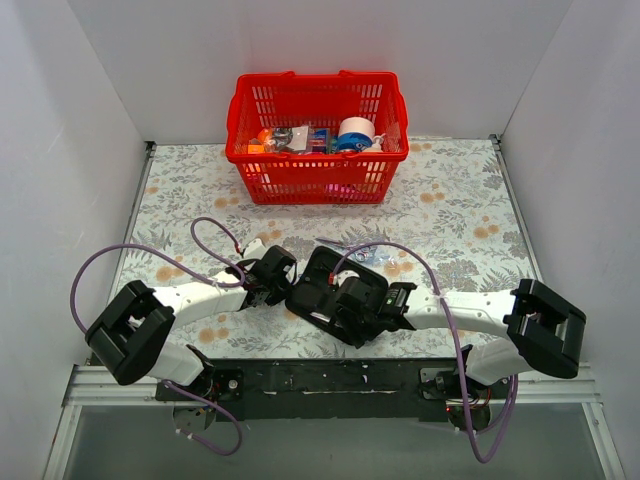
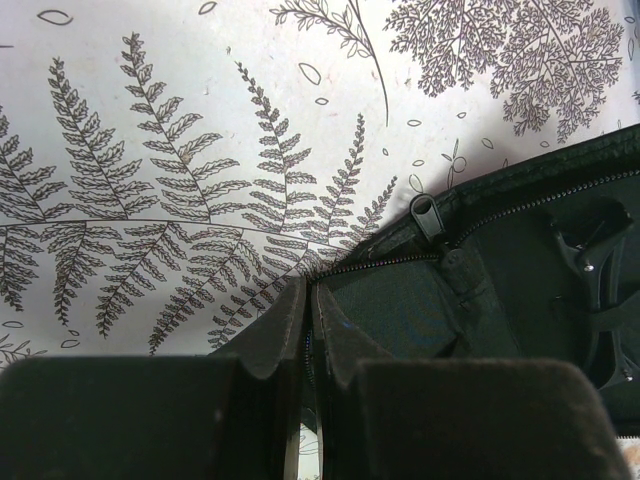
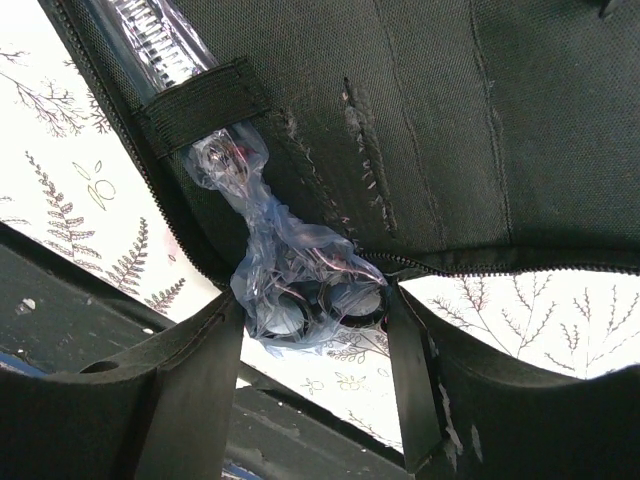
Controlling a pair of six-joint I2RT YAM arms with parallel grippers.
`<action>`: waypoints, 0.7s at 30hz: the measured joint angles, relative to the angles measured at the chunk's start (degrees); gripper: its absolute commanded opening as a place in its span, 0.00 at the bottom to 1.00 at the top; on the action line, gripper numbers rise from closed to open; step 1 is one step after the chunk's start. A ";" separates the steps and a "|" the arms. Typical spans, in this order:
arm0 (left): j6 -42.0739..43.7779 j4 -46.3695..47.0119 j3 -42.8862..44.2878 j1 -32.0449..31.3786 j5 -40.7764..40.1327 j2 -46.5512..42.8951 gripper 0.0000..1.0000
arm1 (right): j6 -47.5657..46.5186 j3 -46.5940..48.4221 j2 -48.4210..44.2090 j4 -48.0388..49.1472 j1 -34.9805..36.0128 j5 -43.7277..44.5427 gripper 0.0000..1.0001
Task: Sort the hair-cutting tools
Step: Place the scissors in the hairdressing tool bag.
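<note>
Now: bagged scissors (image 3: 300, 290) lie inside the open pouch (image 2: 520, 280), mid-tabletop (image 1: 450, 220), betw. both arms. Long axis runs from loops, right at R end effector (image 3: 312, 325), away up-left under elastic strap (image 3: 200, 105); blades beyond strap. R arm nearer. R fingers (image 3: 200, 390) part-spread, pinching plastic wrap at loops, both sides touching. L end effector (image 2: 308, 365) pressed together on pouch rim by zip, prob. steadying it. Extraction likely needs pull back along axis to clear strap.

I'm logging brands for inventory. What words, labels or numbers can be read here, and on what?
None can be read.
The items in the red basket carry coloured print, too small and blurred to read.
The black pouch and the bagged scissors show no lettering.
</note>
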 measured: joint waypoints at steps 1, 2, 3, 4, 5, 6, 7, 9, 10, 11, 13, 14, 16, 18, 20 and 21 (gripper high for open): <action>0.02 0.09 -0.04 0.00 0.04 -0.02 0.00 | 0.90 0.00 0.00 -0.02 0.44 0.24 0.31; 0.02 0.15 -0.11 0.00 0.07 -0.04 0.00 | 1.68 0.00 0.00 -0.09 0.83 0.76 0.31; 0.04 0.28 -0.15 0.00 0.09 -0.04 0.00 | 2.25 0.02 0.00 -0.15 1.07 1.18 0.31; 0.04 0.35 -0.20 0.00 0.09 -0.04 0.00 | 2.80 0.04 0.02 -0.26 1.27 1.53 0.31; 0.07 0.46 -0.24 0.00 0.11 -0.04 0.00 | 3.32 0.13 0.04 -0.44 1.40 1.84 0.30; 0.07 0.50 -0.26 0.00 0.11 -0.04 0.00 | 3.76 0.24 0.13 -0.63 1.55 2.10 0.29; 0.07 0.55 -0.31 0.00 0.11 -0.07 0.00 | 4.15 0.50 0.33 -0.98 1.66 2.34 0.29; 0.07 0.70 -0.46 0.00 0.13 -0.20 0.00 | 4.85 1.09 0.81 -1.60 1.79 2.56 0.28; 0.07 0.79 -0.55 0.00 0.13 -0.26 0.00 | 5.09 1.33 0.98 -1.88 1.84 2.60 0.28; 0.04 0.92 -0.68 0.02 0.13 -0.35 0.00 | 5.40 1.53 1.07 -2.12 1.88 2.60 0.28; 0.04 1.07 -0.79 0.02 0.15 -0.46 0.00 | 6.19 1.79 1.16 -2.56 2.08 2.56 0.28; 0.04 1.09 -0.79 0.02 0.15 -0.46 0.00 | 6.54 2.03 1.22 -2.86 2.27 2.56 0.28; 0.04 1.11 -0.79 0.02 0.13 -0.46 0.00 | 7.19 2.49 1.51 -3.34 2.69 2.60 0.29; 0.07 1.11 -0.79 0.02 0.13 -0.46 0.00 | 7.89 2.84 1.79 -3.85 3.17 2.86 0.29; 0.07 1.11 -0.79 0.02 0.13 -0.46 0.00 | 8.74 3.15 1.88 -4.31 3.76 3.39 0.29; 0.07 1.11 -0.79 0.02 0.15 -0.46 0.00 | 9.20 3.15 1.88 -4.33 4.00 3.54 0.29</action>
